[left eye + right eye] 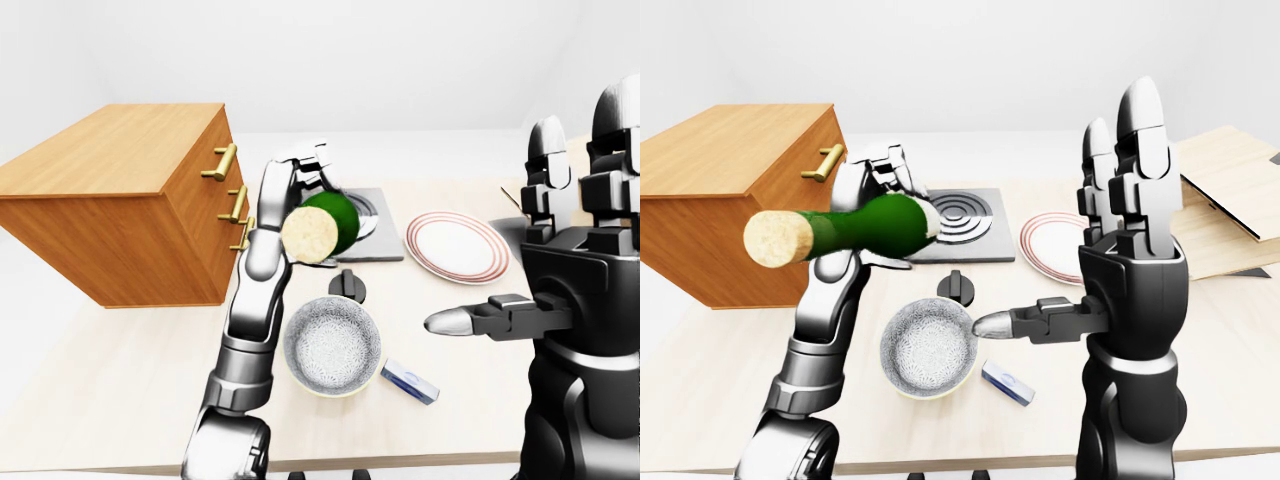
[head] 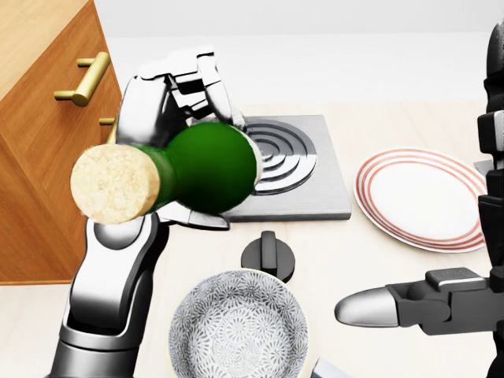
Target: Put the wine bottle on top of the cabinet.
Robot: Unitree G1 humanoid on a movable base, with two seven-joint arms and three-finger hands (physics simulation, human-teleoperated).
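Observation:
The green wine bottle (image 2: 201,169) lies sideways in the air, and its cork (image 2: 114,183) points left and toward the camera in the head view. My left hand (image 2: 228,169) is shut around the bottle's thick end, fingers (image 2: 211,83) above and thumb below. The bottle hangs beside the drawer side of the wooden cabinet (image 1: 120,200), below the level of the cabinet's flat top (image 1: 125,148). My right hand (image 1: 1090,255) stands open at the right, fingers upright and thumb pointing left, with nothing in it.
Under the bottle, the table holds a grey burner plate (image 2: 303,169), a black knob (image 2: 268,256) and a patterned bowl (image 2: 239,331). A red-rimmed plate (image 2: 421,197) lies to the right. A small blue-and-white packet (image 1: 408,381) sits beside the bowl, and wooden boards (image 1: 1230,200) lie at far right.

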